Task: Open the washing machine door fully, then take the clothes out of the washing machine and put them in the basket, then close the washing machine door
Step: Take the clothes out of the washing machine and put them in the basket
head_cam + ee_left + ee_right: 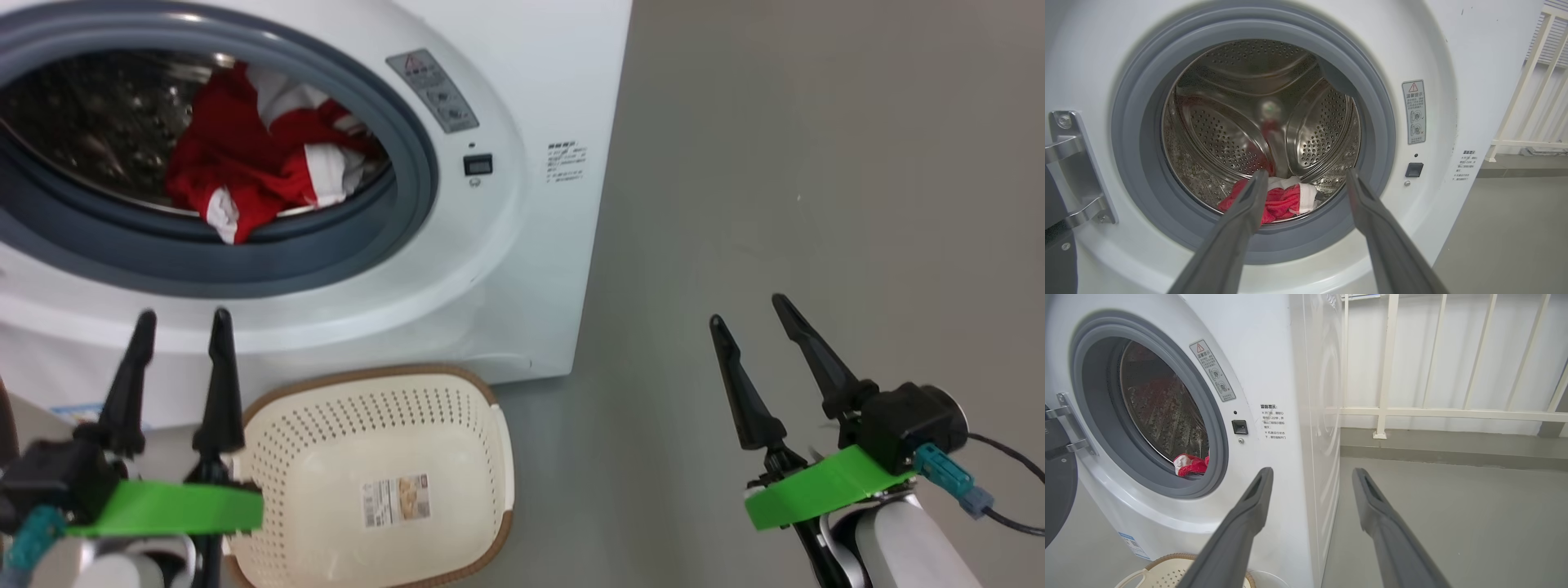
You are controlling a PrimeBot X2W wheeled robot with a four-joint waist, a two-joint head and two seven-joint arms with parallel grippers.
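Red clothes (261, 163) banded in white lie heaped low in the steel drum of the washing machine (522, 245). The heap lies just inside the mouth, one white-tipped end drooping over the drum's steel rim. The washing machine door (1057, 498) stands swung aside on its hinge (1073, 163). Below the mouth sits the basket (367, 373), open side up. The left gripper (184, 318) faces the drum and the right gripper (747, 309) hangs over grey floor (816, 163), both spread wide and holding nothing.

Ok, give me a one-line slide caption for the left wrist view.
Open left gripper faces the washing machine, red clothes low in its drum.
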